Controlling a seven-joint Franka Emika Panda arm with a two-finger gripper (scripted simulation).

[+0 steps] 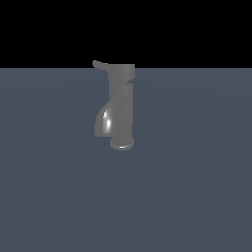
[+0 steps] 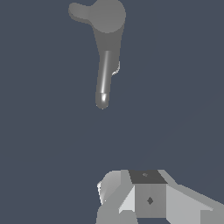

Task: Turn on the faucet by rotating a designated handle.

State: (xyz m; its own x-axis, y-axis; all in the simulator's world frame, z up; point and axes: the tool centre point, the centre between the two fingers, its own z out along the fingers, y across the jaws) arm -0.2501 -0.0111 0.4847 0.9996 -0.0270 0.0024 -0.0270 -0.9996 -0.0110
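Gripper (image 2: 131, 210): nearest the wrist camera, only partly in frame; white and grey blocks show, but whether the jaws are spread or closed cannot be told. It holds nothing visible and is absent from the exterior view.
Faucet (image 1: 121, 110): landmark; grey glossy metal, upright cylindrical body on a flared round base, standing on the slate-blue floor (image 1: 197, 197).
Spout (image 1: 103, 123): short, curved downward, low on the faucet's body, on the exterior view's left.
Handle (image 1: 100, 64): thin grey lever with a slightly upturned tip, projecting from the faucet's wide top cap, on the same side as the spout; in the wrist view it appears as a rounded stub (image 2: 78, 12) off the cap.
Separation: gripper well apart from the faucet, no contact.
Step in hand, as judged: approach; rotation not yet begun.
Advice: come in at cap height, clear of the spout; meet the lever near its tip for leverage; push along an arc around the faucet's upright axis, not straight through.
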